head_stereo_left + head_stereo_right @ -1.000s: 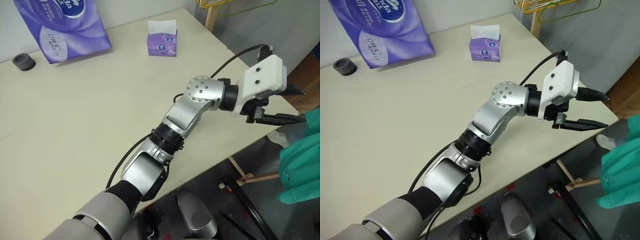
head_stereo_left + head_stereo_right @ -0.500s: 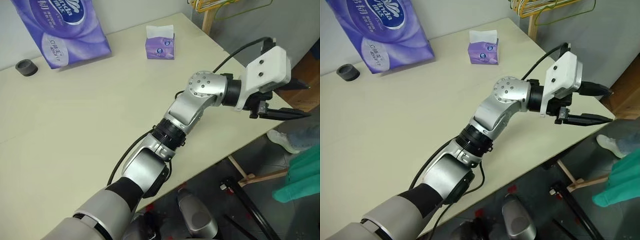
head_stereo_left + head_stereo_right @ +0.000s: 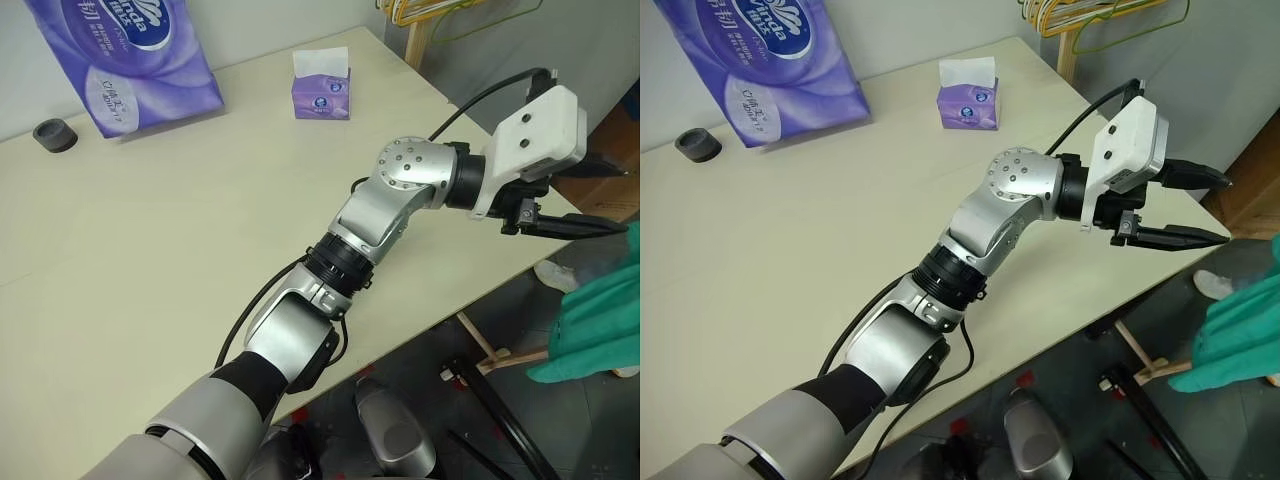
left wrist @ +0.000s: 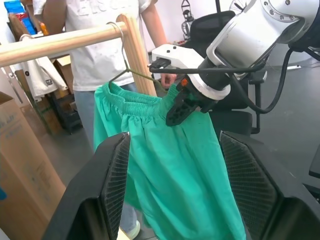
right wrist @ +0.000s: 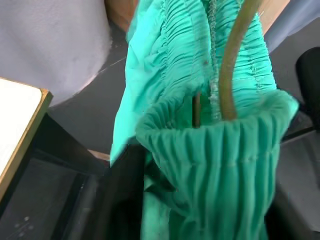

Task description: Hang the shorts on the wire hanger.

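The teal-green shorts hang by their gathered waistband from the wire hanger. The hanger's hook sits over a wooden rail. In the left wrist view my right gripper is at the waistband's far end. Its own view shows its fingers apart, open, on either side of the waistband, with the hanger wire running inside the fabric. My left gripper points level past the table's corner toward the shorts, open and holding nothing.
A person in a white shirt stands behind the rail and its wooden post. A cardboard box sits beside them. On the table are a purple tissue pack, a small tissue box and a black ring. Yellow hangers hang beyond it.
The picture has shifted a little. At its right edge the shorts have swung and now reach further left, toward the table. My left gripper has stayed open in the same place.
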